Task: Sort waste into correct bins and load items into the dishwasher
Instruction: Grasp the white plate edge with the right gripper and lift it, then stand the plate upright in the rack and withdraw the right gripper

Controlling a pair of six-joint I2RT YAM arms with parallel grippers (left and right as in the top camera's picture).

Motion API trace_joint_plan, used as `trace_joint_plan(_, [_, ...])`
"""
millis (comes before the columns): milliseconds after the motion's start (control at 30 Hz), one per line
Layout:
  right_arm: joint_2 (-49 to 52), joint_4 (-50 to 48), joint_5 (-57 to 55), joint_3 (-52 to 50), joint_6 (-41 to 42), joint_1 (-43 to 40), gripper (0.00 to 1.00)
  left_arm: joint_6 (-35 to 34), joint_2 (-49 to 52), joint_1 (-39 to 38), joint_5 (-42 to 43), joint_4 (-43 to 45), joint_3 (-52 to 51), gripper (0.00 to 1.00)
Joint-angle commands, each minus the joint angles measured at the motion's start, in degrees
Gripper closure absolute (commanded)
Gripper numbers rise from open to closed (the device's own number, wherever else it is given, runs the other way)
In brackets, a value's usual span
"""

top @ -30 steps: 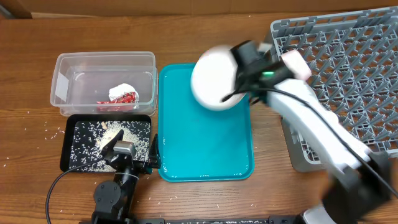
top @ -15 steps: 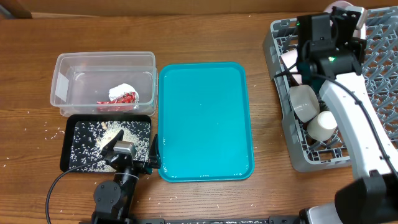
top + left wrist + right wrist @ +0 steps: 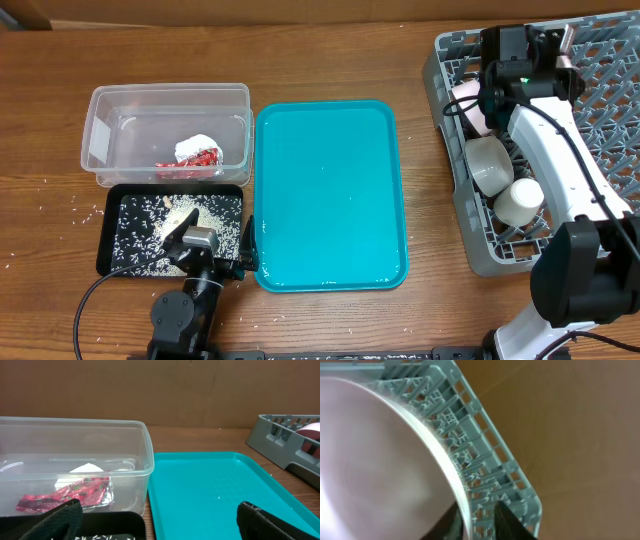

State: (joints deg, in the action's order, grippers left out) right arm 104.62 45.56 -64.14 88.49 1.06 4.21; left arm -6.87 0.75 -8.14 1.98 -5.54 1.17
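Note:
My right gripper point(image 3: 528, 48) is over the back left corner of the grey dish rack point(image 3: 600, 150). In the right wrist view its fingers point(image 3: 476, 516) sit on either side of the rim of a large pale plate point(image 3: 380, 460), which stands on edge against the rack's lattice wall point(image 3: 485, 450). Two small bowls point(image 3: 487, 163) point(image 3: 520, 200) and another pale dish point(image 3: 468, 105) lie in the rack. The clear tub point(image 3: 100, 120) holds the red wrapper point(image 3: 188, 158) and white tissue point(image 3: 197, 146). The black tray point(image 3: 112, 200) holds rice crumbs point(image 3: 165, 225). My left gripper point(image 3: 200, 245) point(image 3: 165, 527) is open and empty at that tray's front edge.
The teal serving tray point(image 3: 330, 200) lies bare between the bins and the rack. A few loose crumbs point(image 3: 80, 210) are scattered on the table left of the black tray. Chopsticks are out of view.
My right arm carried the large plate from above the teal tray rightward into the rack's back left corner and turned it on edge. The left arm has not moved.

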Motion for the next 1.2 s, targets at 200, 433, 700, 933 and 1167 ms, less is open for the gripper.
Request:
trace_joint_plan(200, [-4.6, 0.1, -0.2, 0.0, 2.0, 5.5, 0.41, 0.9, -0.5, 0.4, 0.4, 0.1, -0.3, 0.00])
trace_joint_plan(433, [-17.6, 9.6, 18.6, 0.5, 10.0, 20.1, 0.26, 0.9, -0.5, 0.4, 0.4, 0.1, -0.3, 0.00])
trace_joint_plan(700, [-34.2, 17.6, 73.9, 0.9, 21.4, 31.6, 0.00, 0.9, -0.5, 0.4, 0.4, 0.1, -0.3, 0.00])
trace_joint_plan(933, [-36.7, 23.2, 75.5, 0.9, 19.9, 31.4, 0.00, 0.9, -0.5, 0.4, 0.4, 0.1, -0.3, 0.00])
trace_joint_plan(1167, [-46.0, 25.2, 73.1, 0.8, 6.4, 19.6, 0.00, 0.9, -0.5, 0.4, 0.4, 0.1, -0.3, 0.00])
